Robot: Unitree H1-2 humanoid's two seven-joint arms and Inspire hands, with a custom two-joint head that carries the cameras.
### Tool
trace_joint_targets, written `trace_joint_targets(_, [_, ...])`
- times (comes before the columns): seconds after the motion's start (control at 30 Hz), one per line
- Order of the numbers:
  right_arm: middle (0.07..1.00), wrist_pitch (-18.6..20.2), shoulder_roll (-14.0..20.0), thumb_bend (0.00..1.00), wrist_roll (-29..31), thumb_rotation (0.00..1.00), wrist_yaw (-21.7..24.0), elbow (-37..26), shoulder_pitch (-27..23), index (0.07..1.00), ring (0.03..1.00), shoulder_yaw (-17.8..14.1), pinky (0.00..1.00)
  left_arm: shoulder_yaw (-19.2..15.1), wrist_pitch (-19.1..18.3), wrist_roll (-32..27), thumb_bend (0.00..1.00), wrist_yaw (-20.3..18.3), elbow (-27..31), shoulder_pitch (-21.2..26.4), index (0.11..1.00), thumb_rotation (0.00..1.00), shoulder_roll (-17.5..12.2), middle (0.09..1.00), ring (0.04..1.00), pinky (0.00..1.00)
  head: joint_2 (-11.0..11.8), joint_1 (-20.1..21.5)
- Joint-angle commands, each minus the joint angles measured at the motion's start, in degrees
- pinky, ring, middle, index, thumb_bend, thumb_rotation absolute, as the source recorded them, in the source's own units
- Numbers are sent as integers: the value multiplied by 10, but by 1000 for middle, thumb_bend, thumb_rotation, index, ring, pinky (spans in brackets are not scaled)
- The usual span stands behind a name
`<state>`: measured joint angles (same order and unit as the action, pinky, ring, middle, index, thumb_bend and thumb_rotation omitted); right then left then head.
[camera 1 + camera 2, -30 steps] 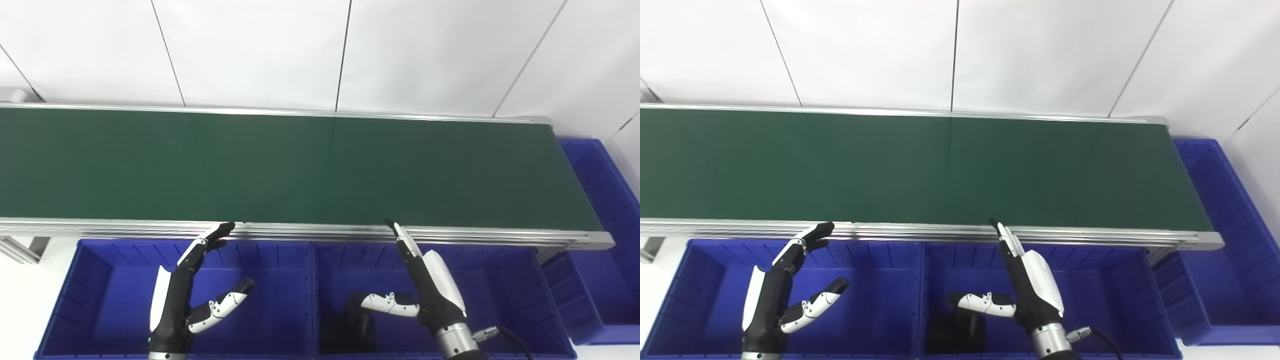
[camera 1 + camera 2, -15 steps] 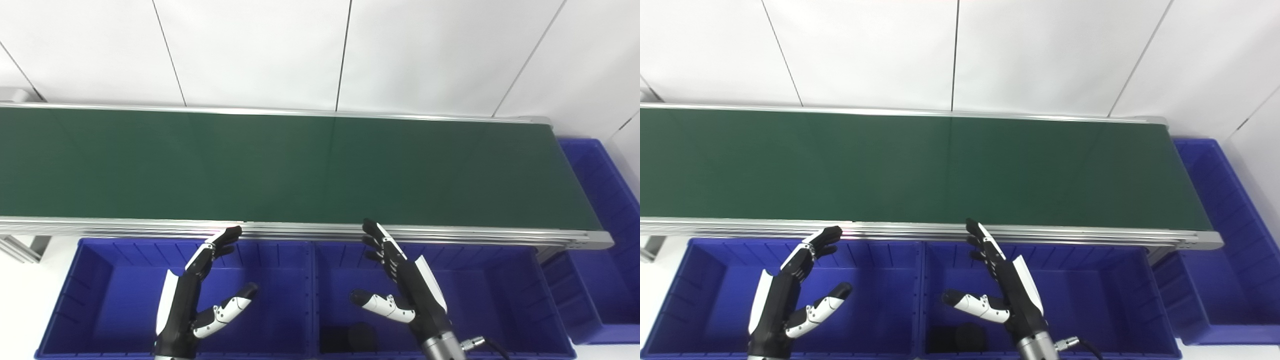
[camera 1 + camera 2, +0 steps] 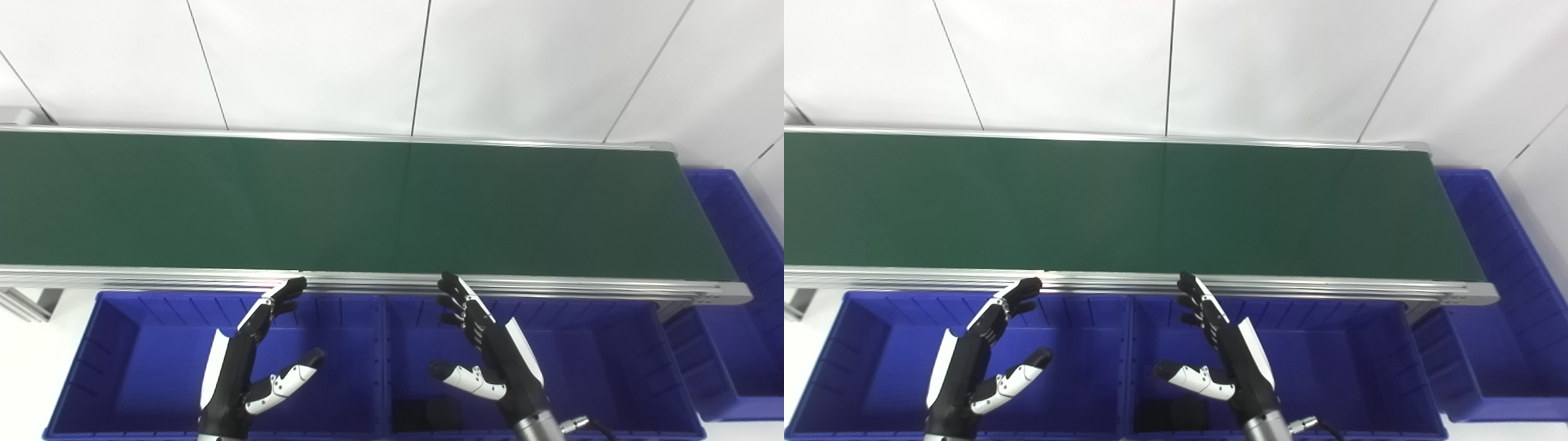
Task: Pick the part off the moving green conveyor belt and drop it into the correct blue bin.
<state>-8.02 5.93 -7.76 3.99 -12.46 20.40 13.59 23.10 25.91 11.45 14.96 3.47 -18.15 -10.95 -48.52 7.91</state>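
Belt runs 9-to-3 across the frame, green surface bare along its visible length, silver rail on the near edge. Three blue bins: left bin and middle bin sit side by side just under the near rail, third bin off the belt's 3 o'clock end. Left hand hovers over the left bin, fingers apart and extended toward 1 o'clock, thumb splayed toward 3, holding nothing; fingertips sit right at the rail edge, contact can't be judged. Right hand hovers over the middle bin, fingers spread and pointing toward 11 o'clock, thumb out toward 9, also empty; its tips reach up near the rail. Part: a dark object lies on the floor of the middle bin at its 7 o'clock corner, just below the right thumb and apart from it; shape is too dark to make out beyond a low blocky outline with a rounded top. Hands are well apart from each other, one per bin, palms facing inward. White panelled wall behind the belt at 12.
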Motion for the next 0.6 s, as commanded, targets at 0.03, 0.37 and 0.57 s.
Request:
trace_joint_targets(0.03, [940, -41, -3, 943, 1, 606, -2, -8, 0, 959, 898, -3, 828, -7, 10, 2, 713, -6, 22, 2, 821, 503, 2, 828, 826, 781, 0, -1])
trace_joint_targets(0.37, [934, -51, -4, 930, -2, 601, -3, -1, 3, 952, 896, -9, 832, -13, 10, -3, 711, -15, 21, 3, 821, 501, 5, 828, 828, 788, 2, 2])
trace_joint_targets(0.57, [932, -53, -4, 937, -4, 610, -4, 0, 3, 949, 893, -9, 833, -13, 10, -10, 711, -22, 20, 6, 819, 493, 6, 827, 826, 787, 2, 2])
